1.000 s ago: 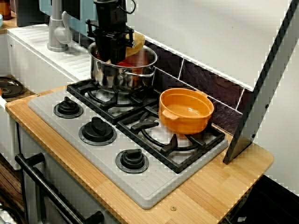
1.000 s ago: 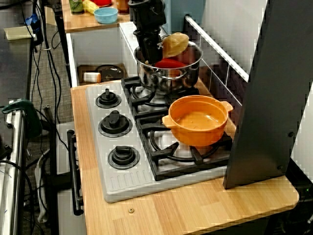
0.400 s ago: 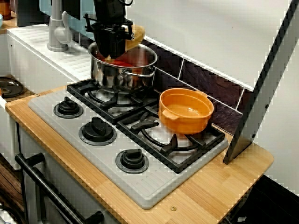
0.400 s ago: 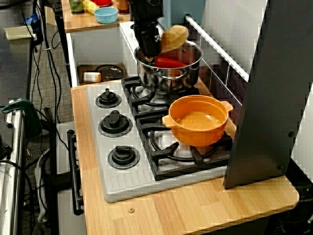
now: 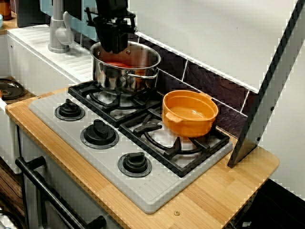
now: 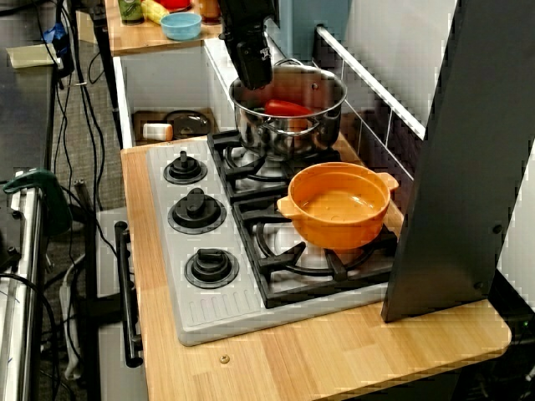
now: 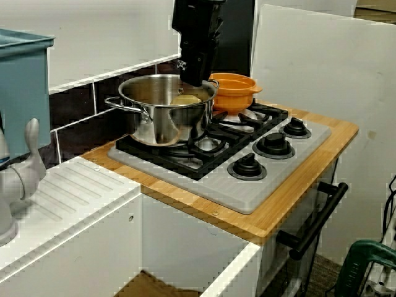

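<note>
My black gripper (image 5: 113, 46) hangs just above the near rim of a steel pot (image 5: 125, 75) on the stove's back burner. Its fingers look parted and hold nothing. In the view from the sink side, a tan bread-like piece (image 7: 185, 99) lies inside the steel pot (image 7: 162, 117), right below the gripper (image 7: 197, 78). A red item (image 6: 286, 108) also lies in the pot (image 6: 288, 129), seen in the view along the counter under the gripper (image 6: 253, 79). An empty orange pot (image 5: 189, 113) stands on the neighbouring burner.
Three black knobs (image 5: 99, 133) line the stove's front edge. A grey faucet (image 5: 58, 29) stands by the sink to the left. A tall slanted grey panel (image 5: 267, 90) leans at the right end of the counter. A blue bowl (image 6: 180, 25) sits on a far table.
The gripper rose above the pot with the tan piece, then the piece came away from it. The piece now lies in the steel pot.
</note>
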`<state>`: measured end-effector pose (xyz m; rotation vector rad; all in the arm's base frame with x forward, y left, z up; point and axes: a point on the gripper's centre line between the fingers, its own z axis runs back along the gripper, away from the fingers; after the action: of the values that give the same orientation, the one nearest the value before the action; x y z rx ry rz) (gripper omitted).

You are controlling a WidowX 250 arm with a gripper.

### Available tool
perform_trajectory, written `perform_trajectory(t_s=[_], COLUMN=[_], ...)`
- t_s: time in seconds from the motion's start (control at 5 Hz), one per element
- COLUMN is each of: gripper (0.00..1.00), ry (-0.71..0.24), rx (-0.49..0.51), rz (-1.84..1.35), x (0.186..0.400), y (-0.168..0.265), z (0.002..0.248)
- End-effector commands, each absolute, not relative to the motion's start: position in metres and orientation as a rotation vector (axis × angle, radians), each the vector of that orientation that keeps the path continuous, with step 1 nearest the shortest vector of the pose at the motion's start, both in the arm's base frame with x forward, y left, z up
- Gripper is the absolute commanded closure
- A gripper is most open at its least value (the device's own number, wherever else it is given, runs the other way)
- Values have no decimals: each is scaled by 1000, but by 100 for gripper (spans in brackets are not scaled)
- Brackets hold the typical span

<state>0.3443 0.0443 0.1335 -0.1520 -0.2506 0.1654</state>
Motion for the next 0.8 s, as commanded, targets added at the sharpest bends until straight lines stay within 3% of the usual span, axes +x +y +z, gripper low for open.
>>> perform_trajectory(t_s=[0.0, 0.4, 0.6], gripper=[100, 100, 0], ry=[-332, -334, -335], rx=[-147, -131, -112], rz=[155, 132, 119], x=[344, 345, 347], y=[48, 48, 48], z=[161, 160, 161])
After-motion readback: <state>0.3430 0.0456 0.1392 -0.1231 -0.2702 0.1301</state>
